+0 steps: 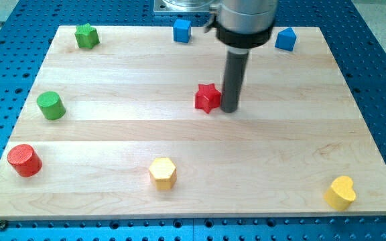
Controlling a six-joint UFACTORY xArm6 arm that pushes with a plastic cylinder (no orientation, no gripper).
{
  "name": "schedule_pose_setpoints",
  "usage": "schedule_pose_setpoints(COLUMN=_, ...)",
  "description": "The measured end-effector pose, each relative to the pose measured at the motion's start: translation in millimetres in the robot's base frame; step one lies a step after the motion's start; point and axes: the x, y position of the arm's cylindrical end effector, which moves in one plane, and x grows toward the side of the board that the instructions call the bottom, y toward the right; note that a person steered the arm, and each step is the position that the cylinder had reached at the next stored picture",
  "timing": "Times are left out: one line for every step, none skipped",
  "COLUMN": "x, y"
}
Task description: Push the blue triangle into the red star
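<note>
The rod's tip [230, 109], a bare tool grasping nothing, stood just right of the red star [208, 98]. The blue triangle [285, 39] sat far right, hard by the table [112, 127] edge. A careless sweep could knock the star or slide the triangle off; open room lay between them.

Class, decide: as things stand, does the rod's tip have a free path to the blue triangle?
Probably yes. My tip sits just right of the red star; bare board lies between it and the blue triangle at the view's top right.
</note>
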Motion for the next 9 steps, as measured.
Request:
schedule_pose_setpoints(x=1, y=-41)
schedule_pose_setpoints(x=-21, y=48)
schedule_pose_setpoints(x=-77, y=173)
schedule_pose_setpoints(x=-150, y=220)
schedule_pose_setpoints(x=-181, y=194)
schedule_pose_setpoints(x=-192, y=179)
schedule_pose_setpoints(x=-177, y=91)
schedule_pose_setpoints(x=-168, y=21)
schedule_pose_setpoints(x=-190, y=29)
